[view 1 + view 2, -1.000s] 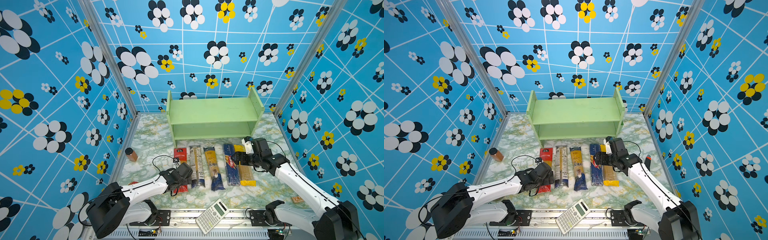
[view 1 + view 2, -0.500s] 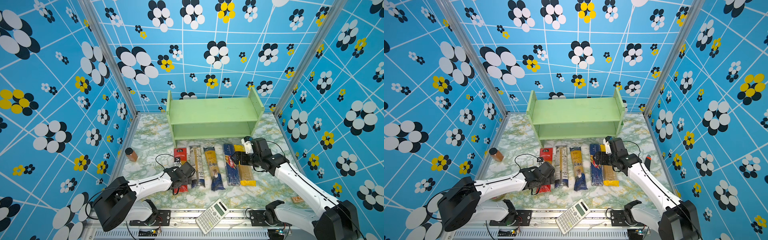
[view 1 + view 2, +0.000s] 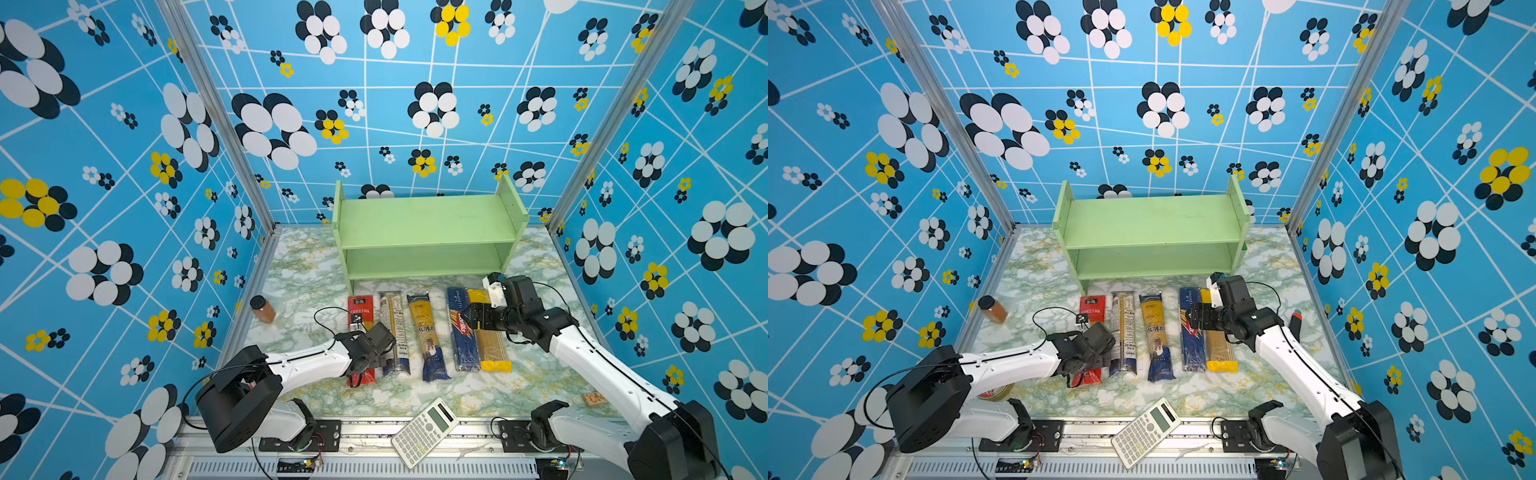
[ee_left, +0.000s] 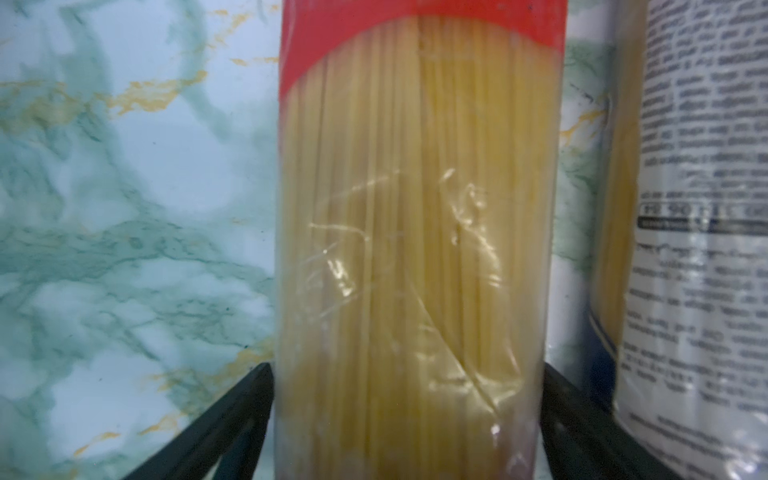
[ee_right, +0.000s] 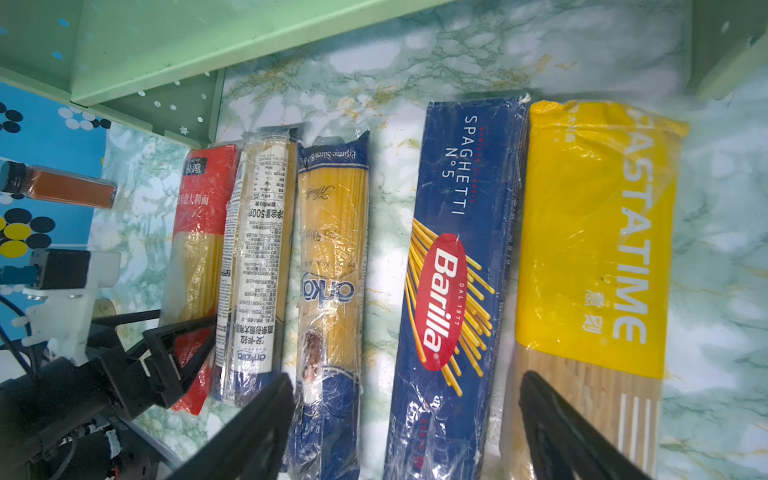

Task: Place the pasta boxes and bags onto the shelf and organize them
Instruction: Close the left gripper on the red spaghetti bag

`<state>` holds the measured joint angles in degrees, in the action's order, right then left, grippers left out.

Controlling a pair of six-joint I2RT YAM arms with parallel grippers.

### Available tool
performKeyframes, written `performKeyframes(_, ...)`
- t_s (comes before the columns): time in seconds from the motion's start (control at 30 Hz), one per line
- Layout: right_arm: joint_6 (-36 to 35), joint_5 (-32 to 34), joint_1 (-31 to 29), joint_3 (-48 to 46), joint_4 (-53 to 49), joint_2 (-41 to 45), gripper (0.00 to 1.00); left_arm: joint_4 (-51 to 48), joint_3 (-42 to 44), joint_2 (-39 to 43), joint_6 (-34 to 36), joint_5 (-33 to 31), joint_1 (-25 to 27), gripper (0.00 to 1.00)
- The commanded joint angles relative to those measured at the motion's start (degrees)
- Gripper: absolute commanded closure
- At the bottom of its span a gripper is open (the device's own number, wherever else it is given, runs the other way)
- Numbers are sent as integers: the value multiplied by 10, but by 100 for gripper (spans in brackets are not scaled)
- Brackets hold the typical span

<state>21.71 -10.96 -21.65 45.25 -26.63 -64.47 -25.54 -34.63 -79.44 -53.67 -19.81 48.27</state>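
Over the last second the left arm has shifted a little, tilting the left gripper (image 4: pixel 405 368) almost in place over the red-ended clear bag (image 3: pixel 360 311). The right arm has hardly shifted. No pack has left the row yet, and the shelf (image 3: pixel 428 224) at the worktop's far edge is bare on both tiers, so the task appears to be at its first pick. The left gripper is spread wide, one finger on each side of the bag's clear near half. The fingers seem to sit just beside the film rather than squeezing it, though the wrist view is too close to be sure. The right gripper (image 5: pixel 406 377) hovers with jaws wide apart over the dark blue Barilla box (image 5: pixel 457 249), gripping nothing. That box lies against the yellow bag (image 5: pixel 594 249), the pack nearest the right edge.
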Motion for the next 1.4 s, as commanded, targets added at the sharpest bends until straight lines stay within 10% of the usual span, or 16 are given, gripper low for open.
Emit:
performKeyframes(0.0, -1, 9, -4, -10, 3, 1, 13, -66, 18, -27, -11, 7, 6, 3)
performKeyframes(1.37, 4, 16, -5, -11, -5, 13, 13, -46, 50, 8, -3, 18, 9, 45)
